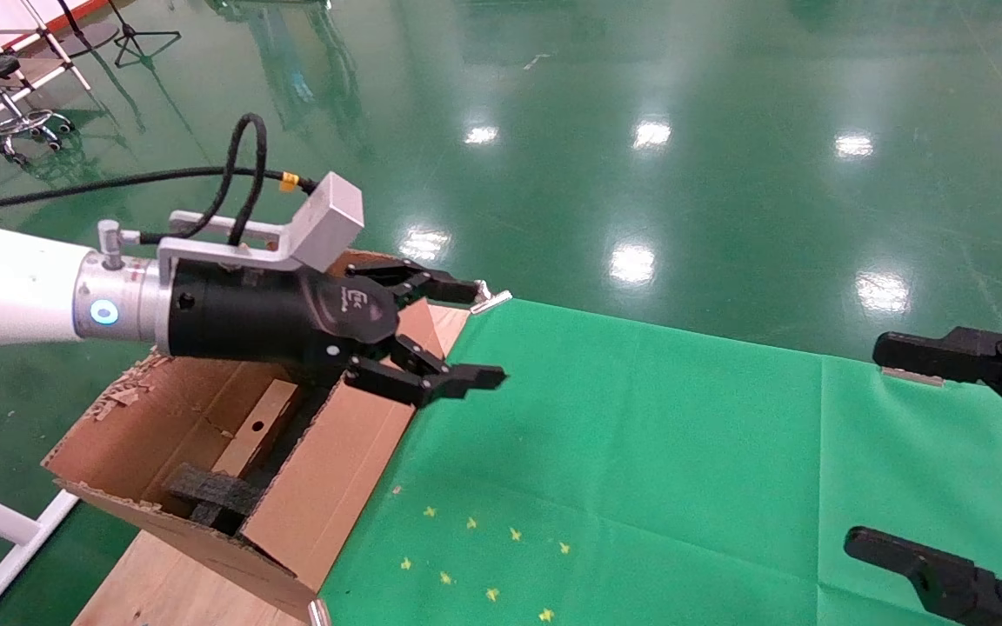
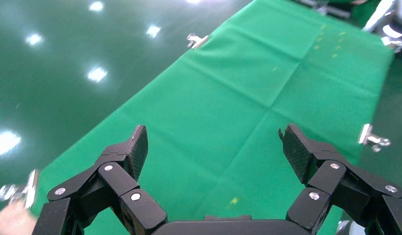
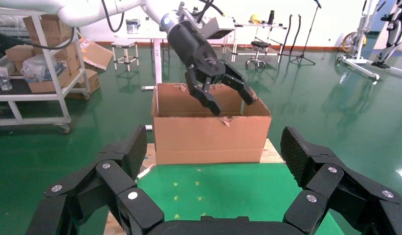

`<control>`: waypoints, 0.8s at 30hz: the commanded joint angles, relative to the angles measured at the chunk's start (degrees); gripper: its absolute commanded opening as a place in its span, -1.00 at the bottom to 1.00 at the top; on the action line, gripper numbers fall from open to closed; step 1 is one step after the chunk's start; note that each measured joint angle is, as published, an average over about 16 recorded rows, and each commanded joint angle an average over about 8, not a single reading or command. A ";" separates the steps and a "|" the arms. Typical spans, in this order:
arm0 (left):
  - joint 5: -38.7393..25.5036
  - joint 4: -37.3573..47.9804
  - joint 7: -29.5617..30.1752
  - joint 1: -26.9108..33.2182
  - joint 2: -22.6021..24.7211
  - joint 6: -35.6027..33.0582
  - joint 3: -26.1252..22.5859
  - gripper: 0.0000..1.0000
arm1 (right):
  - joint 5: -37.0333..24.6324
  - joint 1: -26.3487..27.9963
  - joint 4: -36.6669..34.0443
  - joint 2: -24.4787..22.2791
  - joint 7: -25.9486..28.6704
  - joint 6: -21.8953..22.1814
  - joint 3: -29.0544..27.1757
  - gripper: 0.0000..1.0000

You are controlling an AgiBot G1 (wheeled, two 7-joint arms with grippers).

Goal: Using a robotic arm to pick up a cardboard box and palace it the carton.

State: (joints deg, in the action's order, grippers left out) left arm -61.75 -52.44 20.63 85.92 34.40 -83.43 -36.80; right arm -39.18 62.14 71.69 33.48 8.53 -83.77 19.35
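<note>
The white robotic arm [image 1: 5, 291] reaches in from the left. Its left gripper [image 1: 484, 335] is open and empty, hovering above the carton's near-table wall and pointing over the green cloth. The left wrist view shows the open left gripper [image 2: 214, 139] with only cloth between the fingers. The large brown carton [image 1: 336, 469] stands at the table's left end, also in the right wrist view [image 3: 209, 134]. The small cardboard box [image 1: 253, 430], narrow with a hole, lies inside the carton beside black foam [image 1: 210, 491]. My right gripper [image 1: 871, 443] is open and empty at the right edge.
A green cloth [image 1: 640, 452] covers the table, with several yellow star marks [image 1: 484, 556] near the carton and metal clips [image 1: 490, 301] on its edge. The carton rests on a wooden board [image 1: 162, 582]. Shelves with boxes [image 3: 37, 58] stand beyond.
</note>
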 commanded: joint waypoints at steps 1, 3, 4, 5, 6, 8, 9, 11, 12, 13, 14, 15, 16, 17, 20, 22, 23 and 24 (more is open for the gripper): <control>1.32 -1.41 -0.66 -1.62 0.04 -0.15 1.38 1.00 | 0.00 0.00 0.00 0.00 0.00 0.00 0.00 1.00; 2.77 -2.94 -1.37 -3.39 0.09 -0.31 2.89 1.00 | 0.00 0.00 0.00 0.00 0.00 0.00 0.00 1.00; 3.48 -3.69 -1.73 -4.26 0.11 -0.40 3.63 1.00 | 0.00 0.00 0.00 0.00 0.00 0.00 0.00 1.00; 4.21 -4.47 -2.09 -5.15 0.13 -0.48 4.39 1.00 | 0.00 0.00 0.00 0.00 0.00 0.00 0.00 1.00; 4.91 -5.22 -2.44 -6.02 0.15 -0.56 5.13 1.00 | 0.00 0.00 0.00 0.00 0.00 0.00 0.00 1.00; 6.36 -6.75 -3.16 -7.78 0.20 -0.72 6.64 1.00 | 0.00 0.00 0.00 0.00 0.00 0.00 0.00 1.00; 7.06 -7.50 -3.51 -8.65 0.22 -0.80 7.38 1.00 | 0.00 0.00 0.00 0.00 0.00 0.00 0.00 1.00; 8.51 -9.04 -4.22 -10.42 0.26 -0.97 8.89 1.00 | 0.00 0.00 0.00 0.00 0.00 0.00 0.01 1.00; 9.22 -9.79 -4.58 -11.29 0.29 -1.05 9.63 1.00 | 0.00 0.00 0.00 0.00 0.00 0.00 0.01 1.00; 9.93 -10.54 -4.93 -12.15 0.31 -1.13 10.37 1.00 | 0.00 0.00 0.00 0.00 0.00 0.00 0.01 1.00; 10.66 -11.32 -5.29 -13.05 0.33 -1.21 11.13 1.00 | 0.00 0.00 0.00 0.00 0.00 0.00 0.01 1.00; 11.36 -12.07 -5.64 -13.91 0.35 -1.29 11.87 1.00 | 0.00 0.00 0.00 0.00 0.00 0.00 0.01 1.00; 12.07 -12.82 -5.99 -14.78 0.38 -1.37 12.61 1.00 | 0.01 0.00 0.00 0.00 0.00 0.00 0.01 1.00; 12.81 -13.60 -6.36 -15.68 0.40 -1.46 13.38 1.00 | 0.01 0.00 0.00 0.00 0.00 0.00 0.01 1.00; 14.95 -15.89 -7.42 -18.31 0.47 -1.70 15.62 1.00 | 0.01 0.00 0.00 0.00 0.00 0.00 0.01 1.00; 16.37 -17.39 -8.13 -20.05 0.51 -1.86 17.10 1.00 | 0.01 0.00 0.00 0.00 0.00 0.00 0.01 1.00; 17.11 -18.17 -8.49 -20.95 0.53 -1.94 17.87 1.00 | 0.01 0.00 0.00 0.00 -0.01 0.00 0.01 1.00; 17.72 -18.82 -8.80 -21.69 0.55 -2.01 18.51 1.00 | 0.01 0.00 0.00 0.00 -0.01 0.00 0.01 1.00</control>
State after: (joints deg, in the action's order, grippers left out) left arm -44.36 -70.93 12.02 64.62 34.94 -85.41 -18.63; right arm -39.17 62.14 71.68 33.48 8.53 -83.76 19.36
